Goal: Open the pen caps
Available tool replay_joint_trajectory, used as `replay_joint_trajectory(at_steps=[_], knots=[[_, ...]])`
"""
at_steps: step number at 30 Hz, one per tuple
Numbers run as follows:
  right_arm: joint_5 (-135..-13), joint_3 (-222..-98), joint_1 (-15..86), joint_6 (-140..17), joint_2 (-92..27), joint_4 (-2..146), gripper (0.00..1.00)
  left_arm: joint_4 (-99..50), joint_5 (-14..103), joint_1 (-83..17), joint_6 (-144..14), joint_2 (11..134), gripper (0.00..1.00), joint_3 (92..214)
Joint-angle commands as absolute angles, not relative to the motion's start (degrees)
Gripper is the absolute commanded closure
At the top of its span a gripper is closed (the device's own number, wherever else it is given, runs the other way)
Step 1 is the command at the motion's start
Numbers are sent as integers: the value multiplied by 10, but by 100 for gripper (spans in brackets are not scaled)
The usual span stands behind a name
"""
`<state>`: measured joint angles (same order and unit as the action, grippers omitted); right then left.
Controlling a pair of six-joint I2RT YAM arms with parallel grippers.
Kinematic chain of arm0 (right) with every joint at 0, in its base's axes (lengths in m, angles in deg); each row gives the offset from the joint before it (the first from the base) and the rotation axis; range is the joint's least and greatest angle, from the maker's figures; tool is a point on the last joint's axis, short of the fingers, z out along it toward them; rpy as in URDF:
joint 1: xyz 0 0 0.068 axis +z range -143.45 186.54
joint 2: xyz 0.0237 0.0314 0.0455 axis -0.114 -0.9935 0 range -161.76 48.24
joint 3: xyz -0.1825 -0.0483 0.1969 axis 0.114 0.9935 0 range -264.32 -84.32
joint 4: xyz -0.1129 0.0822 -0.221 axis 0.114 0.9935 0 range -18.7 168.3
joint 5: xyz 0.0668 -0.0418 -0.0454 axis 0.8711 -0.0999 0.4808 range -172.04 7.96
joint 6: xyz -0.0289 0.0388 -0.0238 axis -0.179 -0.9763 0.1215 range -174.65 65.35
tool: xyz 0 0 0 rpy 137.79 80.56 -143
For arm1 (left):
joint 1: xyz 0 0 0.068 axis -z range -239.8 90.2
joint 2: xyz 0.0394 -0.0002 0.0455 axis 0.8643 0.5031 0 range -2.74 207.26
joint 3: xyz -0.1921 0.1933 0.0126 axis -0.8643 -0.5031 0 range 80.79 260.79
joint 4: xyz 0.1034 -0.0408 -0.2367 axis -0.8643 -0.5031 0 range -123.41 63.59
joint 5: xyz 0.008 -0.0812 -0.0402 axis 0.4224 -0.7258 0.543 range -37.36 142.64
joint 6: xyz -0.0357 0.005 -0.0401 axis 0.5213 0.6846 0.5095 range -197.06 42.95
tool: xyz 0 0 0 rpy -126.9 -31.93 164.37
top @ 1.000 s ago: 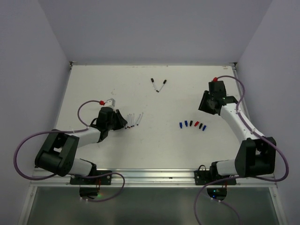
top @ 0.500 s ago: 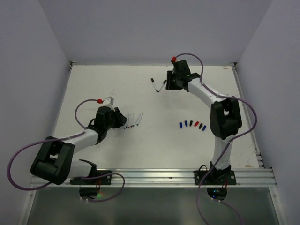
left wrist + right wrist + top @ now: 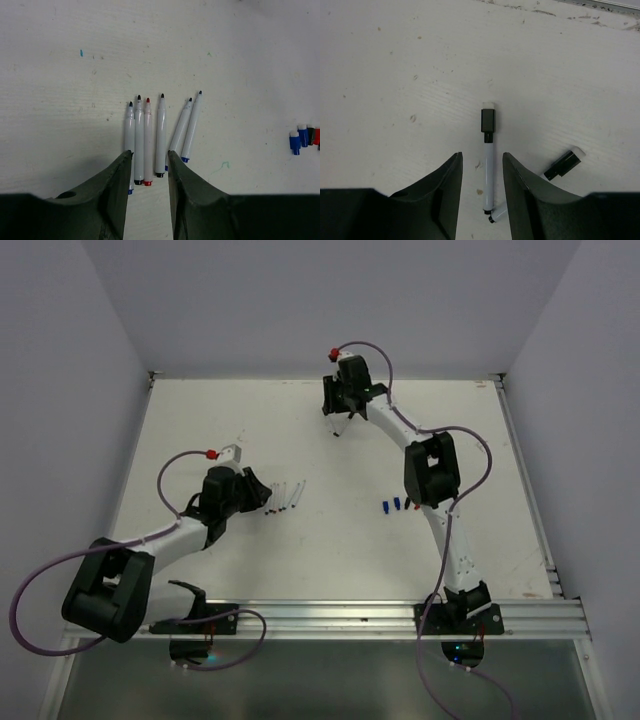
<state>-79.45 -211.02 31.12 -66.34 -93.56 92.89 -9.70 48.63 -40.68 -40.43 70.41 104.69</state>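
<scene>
We find the left gripper (image 3: 149, 156) and right gripper (image 3: 481, 157) released, empty. We advise the right to seize the centre-frame pen (image 3: 489, 175) by its barrel — never the cap (image 3: 488, 120).

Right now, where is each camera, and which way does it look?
Top: high behind the robot, looking down at the table; left arm and right arm show.
Left wrist: on the left arm, facing six uncapped pens; left hand frames them.
Right wrist: on the right arm, facing two capped pens; right hand shows.
Shared: top and left wrist both see those uncapped pens.
</scene>
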Motion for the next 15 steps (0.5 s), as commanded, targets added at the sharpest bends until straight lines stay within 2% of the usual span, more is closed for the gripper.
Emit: replay_joint_trajectory(at_steps=[1, 12, 15], knots=[[-783, -2171, 310, -645, -968, 956, 59, -102, 502, -412, -413, 671, 62, 1072], [-790, -2215, 330, -627, -1029, 985, 62, -151, 516, -412, -417, 580, 60, 1089], [-832, -2228, 343, -610, -1040, 1008, 69, -162, 518, -412, -419, 569, 60, 1093]])
